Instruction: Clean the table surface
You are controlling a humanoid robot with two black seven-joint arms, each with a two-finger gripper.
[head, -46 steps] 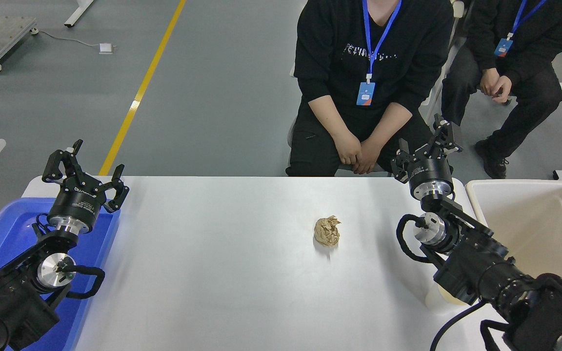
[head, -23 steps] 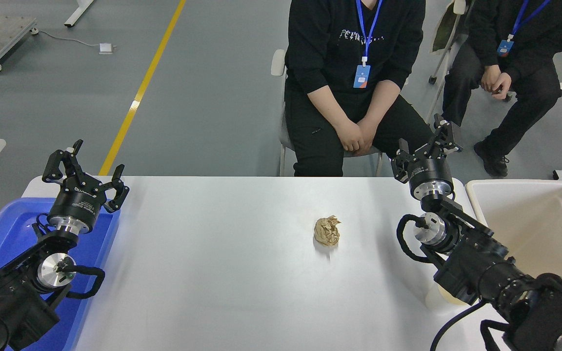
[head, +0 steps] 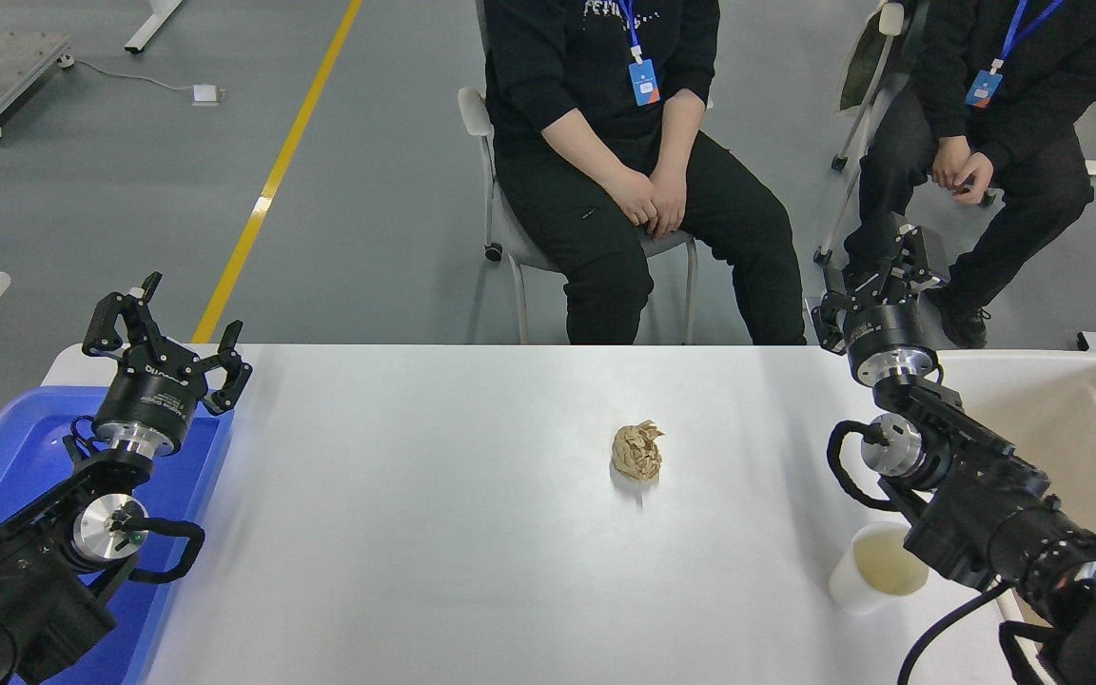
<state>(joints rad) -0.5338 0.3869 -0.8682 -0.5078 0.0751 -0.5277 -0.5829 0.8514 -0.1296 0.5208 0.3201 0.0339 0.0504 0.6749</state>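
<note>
The white table surface fills the lower middle of the head view. A crumpled brown paper ball lies on it, right of centre. A white paper cup with yellowish liquid stands near the front right, close beside my right forearm. My right gripper is open and empty, raised over the table's far right corner, well away from the ball. My left gripper is open and empty, parked above the table's far left corner.
A blue plastic tray sits under my left arm at the table's left end. A beige bin stands at the right end. Two people in black sit on chairs beyond the far edge, hands in their laps.
My right arm has shifted to the right, uncovering the white cup. The person at the far side has rolled back from the table on the chair. The left arm and the ball have not moved.
</note>
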